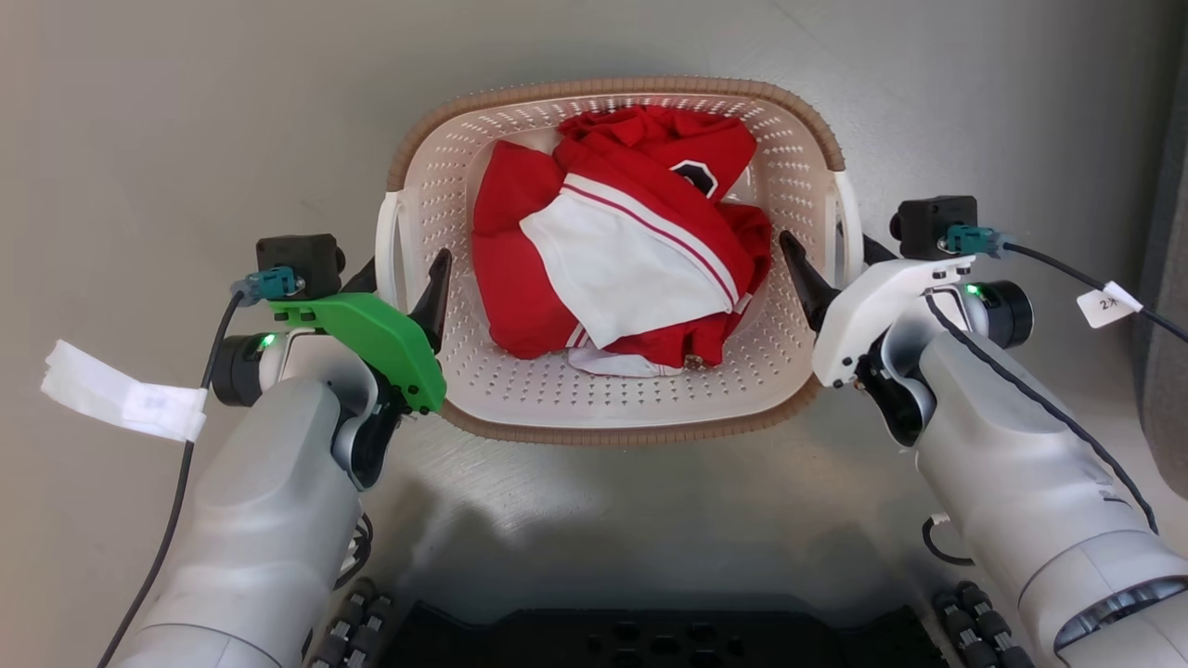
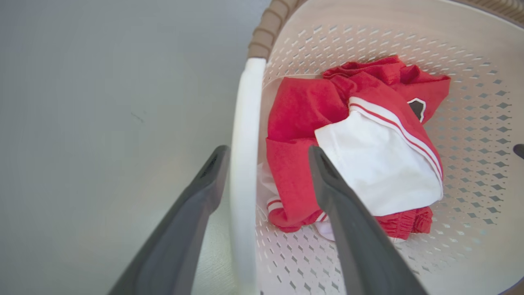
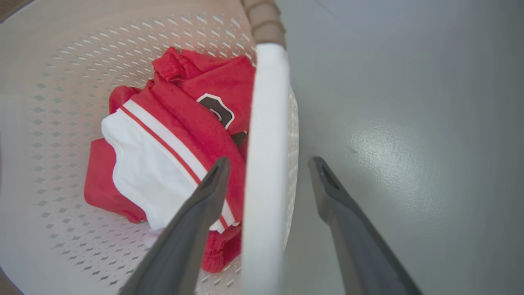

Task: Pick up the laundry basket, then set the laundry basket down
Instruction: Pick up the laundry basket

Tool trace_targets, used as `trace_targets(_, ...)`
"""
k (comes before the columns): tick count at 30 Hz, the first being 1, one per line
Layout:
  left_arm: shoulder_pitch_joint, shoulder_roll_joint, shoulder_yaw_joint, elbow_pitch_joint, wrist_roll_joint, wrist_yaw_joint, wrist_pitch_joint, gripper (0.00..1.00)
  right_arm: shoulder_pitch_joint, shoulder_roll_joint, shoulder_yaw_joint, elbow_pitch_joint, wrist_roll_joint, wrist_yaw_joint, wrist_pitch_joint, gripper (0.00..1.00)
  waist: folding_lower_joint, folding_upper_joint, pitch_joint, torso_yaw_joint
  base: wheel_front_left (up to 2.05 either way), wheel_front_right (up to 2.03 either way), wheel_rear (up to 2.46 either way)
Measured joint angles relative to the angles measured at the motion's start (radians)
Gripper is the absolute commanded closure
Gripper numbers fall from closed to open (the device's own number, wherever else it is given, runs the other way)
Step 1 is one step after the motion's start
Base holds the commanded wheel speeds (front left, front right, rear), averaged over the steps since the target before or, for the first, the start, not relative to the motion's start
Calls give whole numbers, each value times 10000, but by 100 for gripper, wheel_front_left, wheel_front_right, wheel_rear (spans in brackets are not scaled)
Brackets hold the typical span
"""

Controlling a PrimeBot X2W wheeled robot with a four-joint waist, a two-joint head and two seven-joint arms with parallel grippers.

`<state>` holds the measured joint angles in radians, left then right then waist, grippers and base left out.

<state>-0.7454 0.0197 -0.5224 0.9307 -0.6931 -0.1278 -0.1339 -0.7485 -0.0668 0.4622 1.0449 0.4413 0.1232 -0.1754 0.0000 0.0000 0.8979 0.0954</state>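
Our left gripper (image 2: 268,150) stands open, one finger inside and one outside the white left handle (image 2: 245,143), clamping nothing. Our right gripper (image 3: 268,160) straddles the right handle (image 3: 266,123) the same way. Each handle runs along its gripper's fingers. The laundry basket (image 1: 631,434) sits on the floor (image 1: 186,139) between our arms, equally near both, holding red-and-white clothes (image 1: 613,250). We judge that closing on both handles comes next.
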Motion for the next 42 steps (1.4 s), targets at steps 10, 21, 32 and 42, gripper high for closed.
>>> trace_targets(10, -183, 0, -627, 0, -660, 0, 159, 44, -244, 0, 268, 207, 261, 0, -35, 58, 0, 0, 67, 109, 0, 0, 0)
trace_targets(21, -291, 79, -1093, 297, -1055, 4, 84, 100, -349, -167, 581, 445, 589, -29, -180, 100, 0, 0, -88, 145, 0, 0, 0)
trace_targets(32, -296, 73, -1542, 587, -1279, 4, -268, 100, -253, -173, 823, 481, 1208, -29, -362, 100, 0, 0, -616, 40, 0, 0, 0)
trace_targets(42, -135, 121, -1967, 940, -1592, 2, -341, 100, 427, -169, 1402, 330, 2038, -31, -451, 100, 0, 0, -1667, -155, 0, 0, 0)
